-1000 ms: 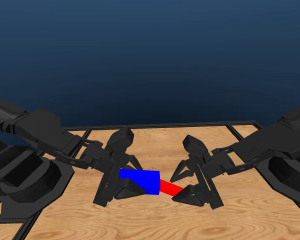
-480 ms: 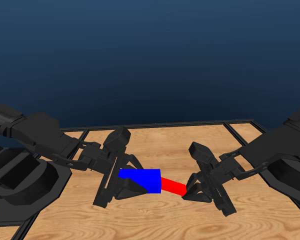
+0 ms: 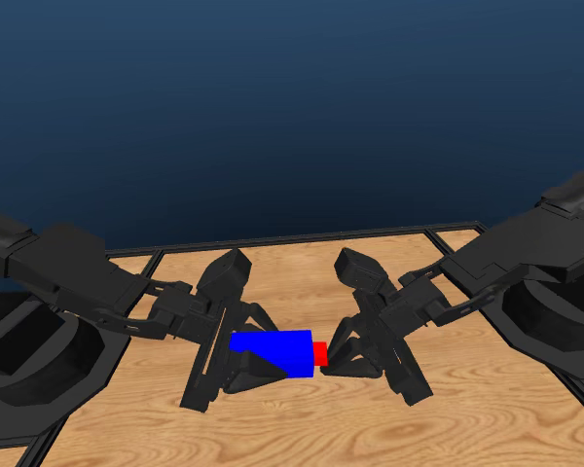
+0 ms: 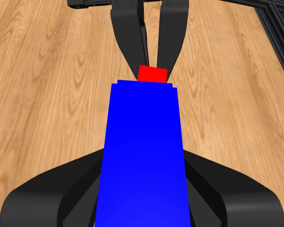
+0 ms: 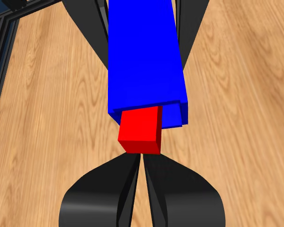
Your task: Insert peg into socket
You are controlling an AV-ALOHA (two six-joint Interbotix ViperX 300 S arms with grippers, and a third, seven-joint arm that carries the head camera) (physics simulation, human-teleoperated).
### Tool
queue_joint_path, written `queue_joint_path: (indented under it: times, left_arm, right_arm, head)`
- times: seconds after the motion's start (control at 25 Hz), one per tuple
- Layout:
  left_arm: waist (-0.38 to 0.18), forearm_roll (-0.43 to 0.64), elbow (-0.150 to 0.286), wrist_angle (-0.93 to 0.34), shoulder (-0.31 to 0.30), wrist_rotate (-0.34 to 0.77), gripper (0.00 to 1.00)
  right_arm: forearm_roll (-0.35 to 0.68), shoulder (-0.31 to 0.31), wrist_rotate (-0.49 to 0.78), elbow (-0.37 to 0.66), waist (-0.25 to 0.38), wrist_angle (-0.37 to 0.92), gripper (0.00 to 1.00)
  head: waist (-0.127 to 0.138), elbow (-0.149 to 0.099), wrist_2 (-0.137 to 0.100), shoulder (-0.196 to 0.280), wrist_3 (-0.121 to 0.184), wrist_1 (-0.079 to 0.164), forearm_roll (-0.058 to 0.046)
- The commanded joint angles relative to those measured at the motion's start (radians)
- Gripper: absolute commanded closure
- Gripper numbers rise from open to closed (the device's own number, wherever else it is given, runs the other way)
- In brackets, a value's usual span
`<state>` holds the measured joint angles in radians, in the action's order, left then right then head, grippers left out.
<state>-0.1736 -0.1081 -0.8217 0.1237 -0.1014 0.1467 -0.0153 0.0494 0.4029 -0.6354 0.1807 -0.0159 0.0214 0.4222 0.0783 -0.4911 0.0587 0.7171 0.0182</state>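
— Looking at the two blocks, how far along is the job?

— Nearly through, I am judging. The left pincer [image 3: 236, 365] is gripping the socket [image 3: 271, 353], its jaws clenched on the blue block's sides, and holding it clear above the bench [image 3: 302, 428]. The right pincer [image 3: 343, 358] is pinching the peg [image 3: 320, 353] by its outer end. Most of the red bar is sitting inside the socket; only a short stub is showing between the blue face and the right jaws.

— So what is left?

— Perhaps a last push. From the right wrist, the peg [image 5: 140, 132] is entering the socket's [image 5: 146, 52] opening slightly off to one side, so I cannot tell whether it is fully seated. From the left wrist, just a small red square [image 4: 152, 74] is peeking past the socket [image 4: 143, 156].

— And where is all this happening?

— Over the middle of the bench, between its left and right edges. The wood is pale and grained, a dark frame [image 3: 302, 238] is running along its far edge, and a plain deep-blue backdrop is filling the room behind.
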Motion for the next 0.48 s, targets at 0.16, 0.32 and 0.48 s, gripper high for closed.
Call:
queue_joint_path:
  times: [0.16, 0.32, 0.48]
  left_arm:
    - [-0.014, 0.001, 0.058, 0.014, 0.005, -0.011, 1.00]
    - [-0.016, 0.005, 0.053, -0.018, -0.004, -0.012, 1.00]
    - [-0.022, -0.005, 0.022, 0.039, -0.024, -0.009, 1.00]
  right_arm:
    - [0.007, 0.098, 0.009, 0.107, -0.015, -0.037, 1.00]
    - [0.007, 0.134, 0.021, 0.127, -0.011, -0.043, 1.00]
    - [-0.005, 0.108, 0.051, 0.062, -0.012, -0.045, 1.00]
  head:
    - [0.000, -0.004, 0.009, -0.021, 0.005, -0.012, 0.002]
    - [0.004, -0.001, 0.016, -0.027, 0.016, -0.011, 0.004]
    - [0.011, 0.001, 0.016, -0.037, 0.028, -0.017, 0.006]
